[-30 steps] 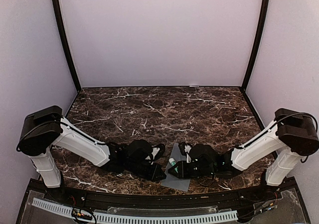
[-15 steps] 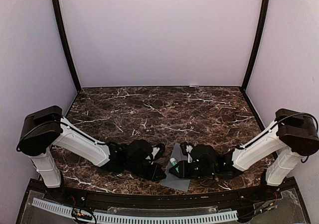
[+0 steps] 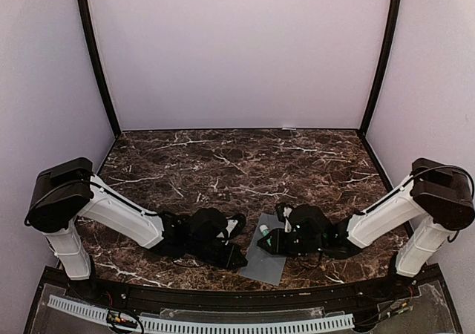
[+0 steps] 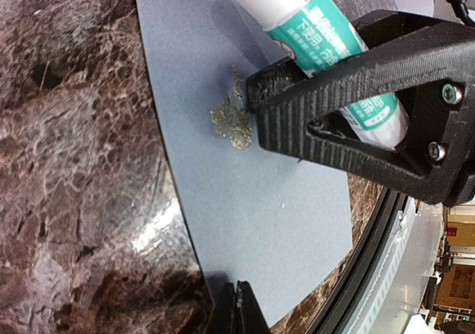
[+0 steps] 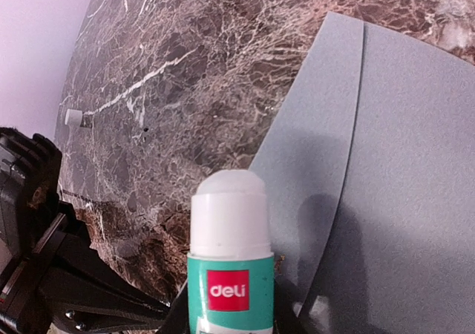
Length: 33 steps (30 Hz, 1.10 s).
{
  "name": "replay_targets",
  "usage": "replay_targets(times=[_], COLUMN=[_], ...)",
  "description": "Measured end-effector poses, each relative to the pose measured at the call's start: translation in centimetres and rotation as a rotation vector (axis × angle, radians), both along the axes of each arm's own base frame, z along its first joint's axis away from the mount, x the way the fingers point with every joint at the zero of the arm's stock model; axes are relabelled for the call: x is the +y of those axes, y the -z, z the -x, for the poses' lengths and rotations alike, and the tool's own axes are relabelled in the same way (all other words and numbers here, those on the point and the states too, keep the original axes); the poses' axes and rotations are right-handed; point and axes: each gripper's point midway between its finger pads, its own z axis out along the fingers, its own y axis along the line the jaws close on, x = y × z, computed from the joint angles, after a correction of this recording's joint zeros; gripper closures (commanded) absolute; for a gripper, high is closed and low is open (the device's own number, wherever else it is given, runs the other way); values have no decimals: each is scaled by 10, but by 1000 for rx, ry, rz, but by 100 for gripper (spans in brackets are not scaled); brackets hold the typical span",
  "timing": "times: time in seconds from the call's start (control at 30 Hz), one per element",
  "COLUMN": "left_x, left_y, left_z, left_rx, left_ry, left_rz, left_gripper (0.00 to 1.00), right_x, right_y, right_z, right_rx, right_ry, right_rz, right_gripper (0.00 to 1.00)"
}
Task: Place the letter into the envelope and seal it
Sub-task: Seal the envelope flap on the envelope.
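Note:
The grey-blue envelope [image 3: 265,258] lies flat near the table's front edge, seen also in the left wrist view [image 4: 245,200] and the right wrist view [image 5: 401,163]. A gold printed ornament [image 4: 231,122] marks it. My right gripper [image 3: 273,237] is shut on a green-and-white glue stick [image 5: 230,260], whose white tip hangs just above the envelope [image 4: 297,7]. My left gripper [image 4: 239,304] is shut, its tips down at the envelope's edge. The letter does not show in any view.
The dark marble table [image 3: 237,171] is walled by pale panels on three sides. A black rail [image 4: 371,274] runs along its near edge, close to the envelope. A small white piece [image 5: 73,116] lies on the marble farther out.
My right gripper has shifted a little away from the front edge and to the right, carrying the glue stick. The left arm and the envelope have not moved.

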Motion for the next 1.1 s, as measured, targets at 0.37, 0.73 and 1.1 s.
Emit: replay_targets(times=[0.37, 0.73, 1.1], left_x=[0, 0, -1], left_y=[0, 0, -1], left_z=[-1, -1, -2], left_rx=[-4, -4, -11], left_ry=[-3, -3, 7], left_rz=[-1, -1, -9], left_gripper=[98, 98, 95], right_x=[-2, 0, -2], right_y=[0, 0, -1], right_z=[-19, -40, -47], right_rx=[-13, -33, -26], right_ry=[1, 26, 23], right_rz=[4, 9, 2], right_gripper=[100, 100, 100])
